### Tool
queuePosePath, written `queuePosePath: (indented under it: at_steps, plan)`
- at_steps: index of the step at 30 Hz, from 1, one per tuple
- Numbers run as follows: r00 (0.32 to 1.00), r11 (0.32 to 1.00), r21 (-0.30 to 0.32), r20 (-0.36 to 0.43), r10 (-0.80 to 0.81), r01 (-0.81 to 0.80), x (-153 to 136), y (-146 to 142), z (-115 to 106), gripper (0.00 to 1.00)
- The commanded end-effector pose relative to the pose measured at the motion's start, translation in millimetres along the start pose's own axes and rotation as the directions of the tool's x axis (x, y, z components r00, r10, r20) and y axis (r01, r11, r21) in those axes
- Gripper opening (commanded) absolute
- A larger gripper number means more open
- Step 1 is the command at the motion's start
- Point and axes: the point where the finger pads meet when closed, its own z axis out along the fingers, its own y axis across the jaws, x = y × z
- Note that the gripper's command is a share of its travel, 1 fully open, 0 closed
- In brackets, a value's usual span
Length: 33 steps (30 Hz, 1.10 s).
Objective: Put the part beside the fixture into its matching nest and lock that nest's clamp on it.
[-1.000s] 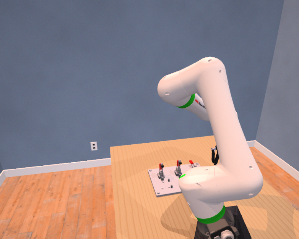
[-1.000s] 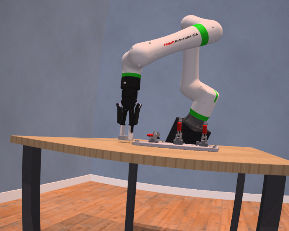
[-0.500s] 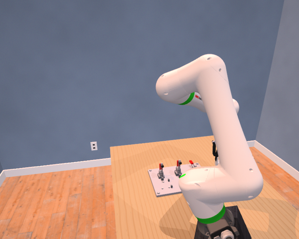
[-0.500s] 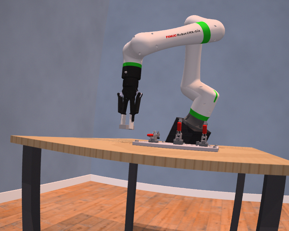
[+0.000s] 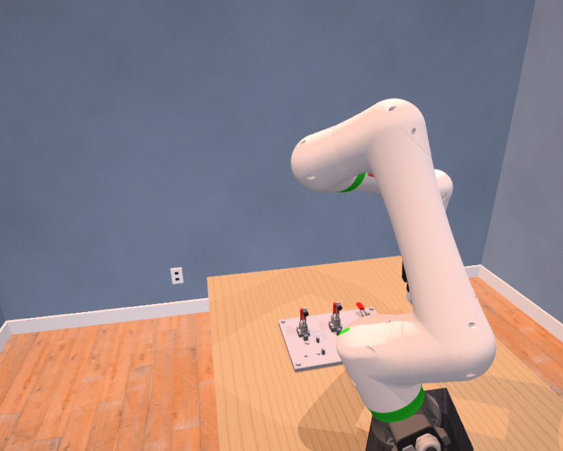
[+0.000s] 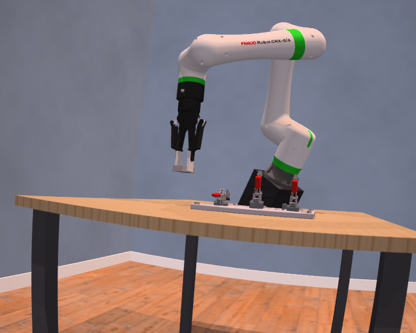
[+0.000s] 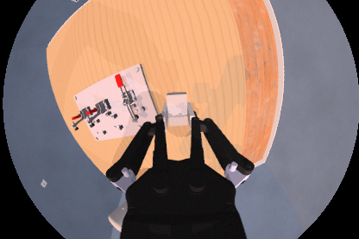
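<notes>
The part is a plain light grey block. My gripper is shut on it and holds it well above the table, beside the fixture plate; the top view hides the part behind the arm. The end clamp nearest the part has its red handle about level, with its bar over its nest; locking cannot be told. The middle clamp's handle and the far clamp's handle stand upright, their bars raised.
The wooden table carries the plate and the arm's dark base. The upright clamps rise highest from the plate. Small pads and blocks stand on the plate by the clamps.
</notes>
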Motion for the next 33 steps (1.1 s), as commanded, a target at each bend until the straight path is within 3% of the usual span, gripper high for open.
queuePosePath:
  at_steps: [1,28,33]
  plan:
    - [1.000,1.000,0.000,0.000,0.000,0.000,0.1,0.1,-2.6,0.00]
    - [1.000,1.000,0.000,0.000,0.000,0.000,0.1,0.1,-9.7,0.00]
    - [0.998,0.998,0.000,0.000,-0.065,0.065,0.1,0.1,-9.7,0.00]
